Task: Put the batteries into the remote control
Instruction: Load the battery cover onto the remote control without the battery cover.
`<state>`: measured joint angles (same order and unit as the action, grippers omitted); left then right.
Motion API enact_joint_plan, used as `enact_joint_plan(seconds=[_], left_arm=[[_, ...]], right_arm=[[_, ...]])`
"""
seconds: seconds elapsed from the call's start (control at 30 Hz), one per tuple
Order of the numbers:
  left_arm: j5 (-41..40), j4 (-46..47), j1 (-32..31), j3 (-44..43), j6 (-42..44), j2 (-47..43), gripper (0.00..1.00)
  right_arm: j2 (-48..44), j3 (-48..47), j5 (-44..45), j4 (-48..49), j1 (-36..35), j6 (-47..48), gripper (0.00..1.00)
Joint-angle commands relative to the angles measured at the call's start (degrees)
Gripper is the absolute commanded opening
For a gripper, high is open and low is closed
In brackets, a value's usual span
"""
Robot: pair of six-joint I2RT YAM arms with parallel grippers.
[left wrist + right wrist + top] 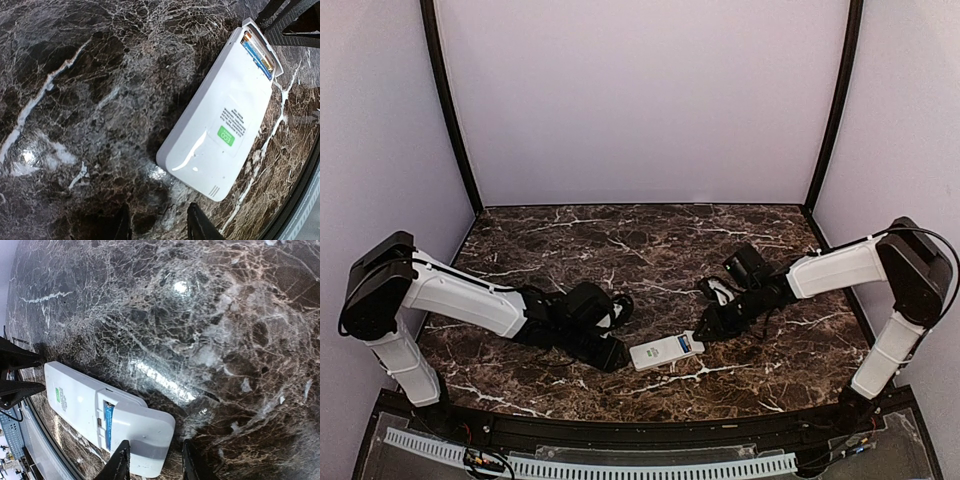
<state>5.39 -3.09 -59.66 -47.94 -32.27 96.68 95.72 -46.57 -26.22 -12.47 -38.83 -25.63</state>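
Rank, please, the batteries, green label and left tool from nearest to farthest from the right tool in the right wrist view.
1. batteries, in the remote control's end by the right tool.
2. green label, farther left.
3. left tool, at the far left edge.

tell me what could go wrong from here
1. The remote control lies loose on the glossy table. The left claw and right claw are both open, so a nudge may slide it rather than seat anything.
2. The batteries show in the uncovered compartment, so tilting the remote control could spill them.
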Motion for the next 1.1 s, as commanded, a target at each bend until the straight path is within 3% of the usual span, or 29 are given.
enact_joint_plan(seconds=[0.0,1.07], left_arm=[[0.88,-3.48,-0.43,-0.44,1.42,1.86,0.38],[0.33,-3.24,-0.37,-0.33,2.83,2.19,0.38]], right_arm=[[1.42,0.56,-0.87,1.41,-0.96,-0.21,0.33],[4.19,-7.0,11.08,-8.17,-8.2,0.38,0.32]])
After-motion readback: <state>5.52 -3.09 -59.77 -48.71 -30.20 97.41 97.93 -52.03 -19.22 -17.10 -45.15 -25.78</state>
